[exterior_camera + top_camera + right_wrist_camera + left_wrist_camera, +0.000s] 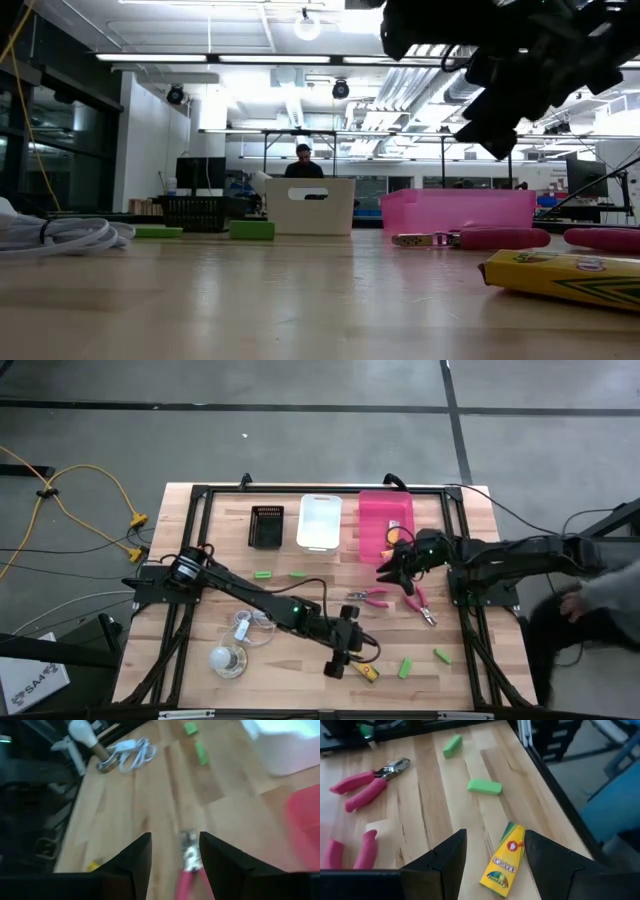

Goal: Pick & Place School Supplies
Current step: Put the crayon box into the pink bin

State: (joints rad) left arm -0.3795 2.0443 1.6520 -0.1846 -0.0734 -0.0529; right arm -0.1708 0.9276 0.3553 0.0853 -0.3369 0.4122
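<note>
From above, the left pincer [341, 663] sits at the bench's [200, 660] six o'clock, hiding what its wrist view shows: open fingers straddling a yellow crayon box [504, 861], not gripping. At three o'clock the right pincer [398, 568], open and empty, hovers over pink pliers [188, 870] beside the pink bin [385, 520].

place: lab/workshop | floor: bare grey concrete [300, 385] | ceiling: exposed ducts, strip lights [170, 57] | far: person [303, 162] at cluttered benches with monitors [200, 172]
</note>
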